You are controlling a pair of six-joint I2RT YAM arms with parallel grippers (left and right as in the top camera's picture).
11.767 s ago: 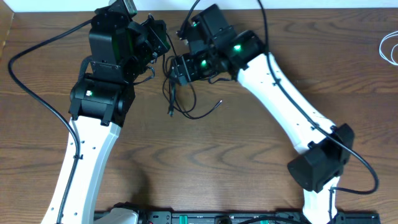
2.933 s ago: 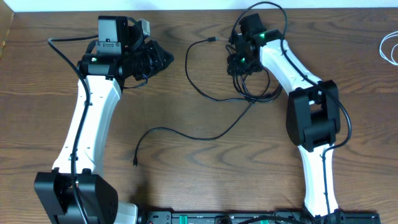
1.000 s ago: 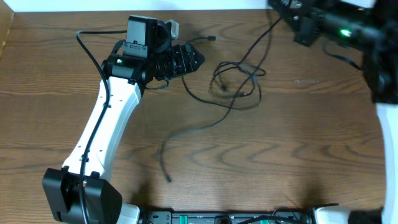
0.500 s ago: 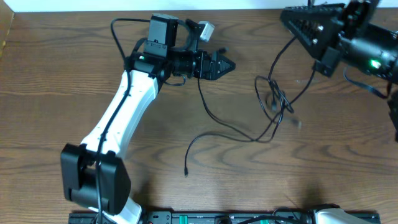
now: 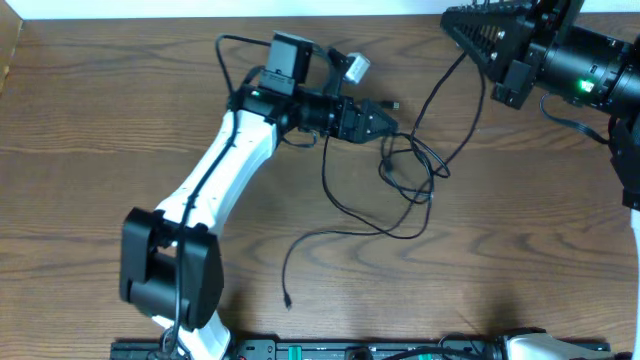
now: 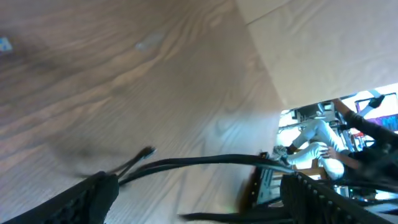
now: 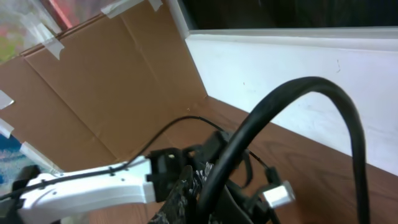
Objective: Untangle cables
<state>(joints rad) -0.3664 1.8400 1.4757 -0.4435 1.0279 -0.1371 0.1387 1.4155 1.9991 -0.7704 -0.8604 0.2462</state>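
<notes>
Thin black cables (image 5: 408, 168) hang in a loose tangle above the wooden table, right of centre. One strand climbs to my right gripper (image 5: 462, 25), which is raised at the top right and shut on it. That black cable (image 7: 273, 106) arcs close past the camera in the right wrist view, beside the shut fingers (image 7: 193, 186). Another strand trails to a plug end (image 5: 288, 301) near the front. My left gripper (image 5: 388, 120) reaches in from the left at the tangle's edge. It is open (image 6: 199, 193), with a cable (image 6: 205, 163) running across between its fingers (image 6: 93, 196).
A white cord loop (image 5: 624, 80) lies at the table's right edge. A brown cardboard wall (image 7: 112, 81) stands at the left side and a white wall (image 7: 298, 56) runs along the back. My left arm (image 5: 215, 180) stretches diagonally across the table's left half.
My left gripper has moved right to the tangle and opened wider. The tangle has shifted and its trailing plug end has swung above the table. The right gripper has risen and shut.
</notes>
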